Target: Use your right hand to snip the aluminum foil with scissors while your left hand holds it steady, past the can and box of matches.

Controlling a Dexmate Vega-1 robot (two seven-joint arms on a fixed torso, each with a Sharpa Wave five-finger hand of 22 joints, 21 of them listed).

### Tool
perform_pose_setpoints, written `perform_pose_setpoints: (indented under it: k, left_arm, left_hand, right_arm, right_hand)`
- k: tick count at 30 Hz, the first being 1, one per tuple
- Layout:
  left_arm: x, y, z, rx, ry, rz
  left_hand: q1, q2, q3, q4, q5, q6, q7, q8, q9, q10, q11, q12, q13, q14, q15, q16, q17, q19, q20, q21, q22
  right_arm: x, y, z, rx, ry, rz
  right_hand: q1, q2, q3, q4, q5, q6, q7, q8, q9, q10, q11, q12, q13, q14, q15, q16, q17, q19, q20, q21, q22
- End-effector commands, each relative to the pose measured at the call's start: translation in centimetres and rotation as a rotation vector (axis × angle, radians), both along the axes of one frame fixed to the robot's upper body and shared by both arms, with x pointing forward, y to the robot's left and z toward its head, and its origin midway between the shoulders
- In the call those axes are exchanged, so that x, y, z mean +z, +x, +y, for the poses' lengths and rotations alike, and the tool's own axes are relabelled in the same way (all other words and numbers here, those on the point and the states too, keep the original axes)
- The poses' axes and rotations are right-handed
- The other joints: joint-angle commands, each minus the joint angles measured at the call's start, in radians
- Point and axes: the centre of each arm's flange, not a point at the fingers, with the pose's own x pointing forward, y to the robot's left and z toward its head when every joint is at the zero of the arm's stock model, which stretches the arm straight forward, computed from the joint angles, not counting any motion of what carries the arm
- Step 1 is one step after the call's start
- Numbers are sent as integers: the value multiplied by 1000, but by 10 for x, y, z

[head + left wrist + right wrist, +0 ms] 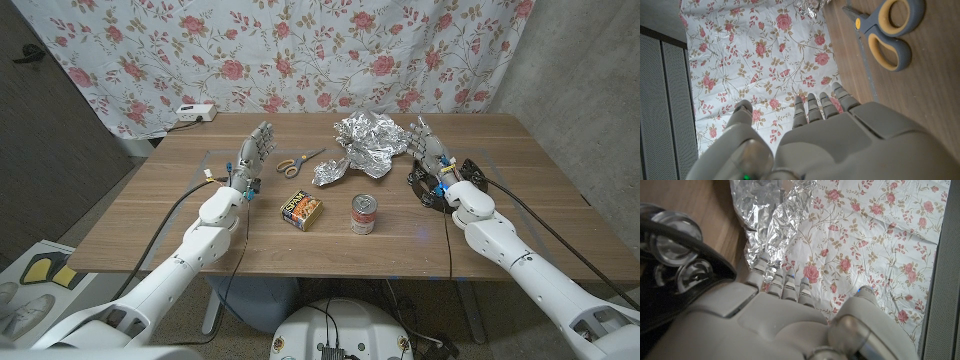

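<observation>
1 upright can (365,214) (closed), tin of SPAM (300,210) beside it — shut

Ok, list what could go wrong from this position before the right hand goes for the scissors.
1. The scissors lie near the left hand, with the crumpled aluminum foil between them and the right hand; reaching across could drag or crush the foil.
2. A black ring-shaped object sits right beside the right hand and might get knocked.
3. The foil is loosely crumpled, so any hold on it may slip.
</observation>
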Motion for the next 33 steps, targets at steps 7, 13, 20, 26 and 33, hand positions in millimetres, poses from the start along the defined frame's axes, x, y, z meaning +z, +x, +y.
perform_pose_setpoints:
  k: [7, 13, 20, 26, 33]
  left_arm:
    - [-9, 0, -7, 3, 25, 9]
    - [-5, -2, 4, 39, 63, 27]
    - [-2, -2, 11, 51, 90, 16]
    - [5, -1, 14, 48, 124, 5]
    - [13, -3, 10, 73, 175, 1]
  left_hand:
    - [6, -16, -3, -3, 4, 1, -1, -4, 4, 3, 4, 1, 5, -4, 0, 1, 4, 4, -2, 6, 3]
    - [7, -18, -4, -3, 4, -2, -3, -5, 4, 2, 5, 1, 5, -4, -1, 0, 4, 4, -2, 6, 3]
    - [9, -18, -4, -3, 5, -1, -2, -5, 4, 0, 4, 0, 5, -8, 0, -1, 4, 3, -3, 6, 3]
    - [11, -18, -5, -4, 5, -4, -2, -7, 4, -1, 5, -1, 4, -11, -1, -2, 4, 1, -4, 5, 3]
    - [15, -19, -5, -5, 6, -19, -8, -13, 3, -7, 7, -4, 4, -17, -1, -3, 4, -3, -5, 4, 3]
  right_arm:
    - [-4, -12, 6, 2, -68, -8]
    - [4, -9, 10, 8, -75, -20]
    - [6, -4, 11, -3, -92, -24]
    - [3, -3, 9, -8, -102, -31]
    - [-2, -6, 5, -11, -103, -35]
  right_hand:
    - [15, 2, 1, -13, 5, 2, 4, 2, 4, -7, 6, -5, -3, -13, -10, -7, -3, -13, 1, 0, 2]
    - [17, 3, 2, -15, 5, 0, 5, 0, 4, -11, 4, -7, -5, -15, -10, -8, -5, -16, 0, -1, 2]
    - [19, 3, 3, -16, 5, 0, 7, 0, 4, -13, 5, -8, -7, -16, -9, -8, -7, -17, 0, -1, 2]
    - [19, 8, 5, -16, 5, 3, 12, -1, 3, -27, -20, -15, -11, -30, -14, -12, -9, -25, 0, -2, 1]
    - [18, 10, 6, -15, 4, 1, 18, -2, 3, -28, -28, -15, -12, -37, -16, -13, -11, -32, 1, -3, 1]
